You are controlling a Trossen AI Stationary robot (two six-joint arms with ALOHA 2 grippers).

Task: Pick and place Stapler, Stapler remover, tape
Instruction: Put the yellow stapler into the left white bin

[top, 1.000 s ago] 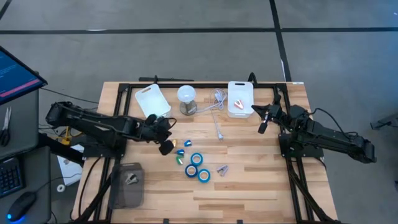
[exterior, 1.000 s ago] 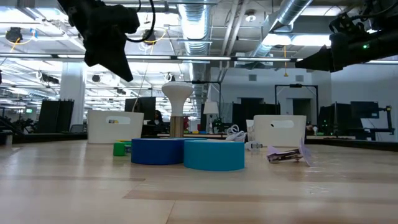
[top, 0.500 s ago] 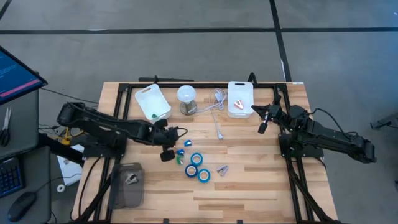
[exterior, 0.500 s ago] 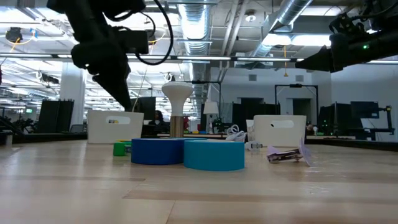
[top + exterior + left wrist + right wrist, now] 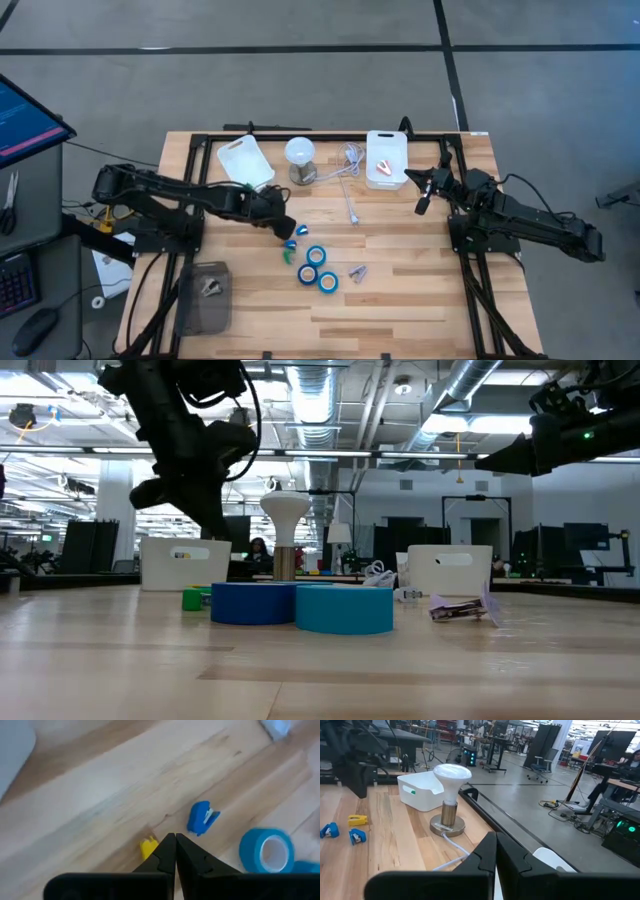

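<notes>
Three blue tape rolls (image 5: 316, 255), (image 5: 308, 273), (image 5: 328, 282) lie flat on the wooden table, near its middle. To their left lie a small blue stapler (image 5: 202, 817), a yellow piece (image 5: 148, 847) and a green piece (image 5: 288, 258). A small silvery, purplish piece (image 5: 357, 272), perhaps the stapler remover, lies to the right of the rolls. My left gripper (image 5: 287, 229) hovers shut, slanting down, just above the yellow piece and touches nothing. My right gripper (image 5: 421, 206) hangs shut above the table at the far right.
Two white bins (image 5: 245, 162), (image 5: 386, 158) stand at the far edge. Between them are a lamp bulb on a stand (image 5: 301, 155) and a white cable (image 5: 350, 195). A grey tray (image 5: 205, 297) sits near left. Bare wood lies near and right of the rolls.
My left gripper has gone down and toward the table's right, away from the left white bin and over the small coloured pieces. Its wrist has rolled, and it has stayed shut. Nothing on the table has moved.
</notes>
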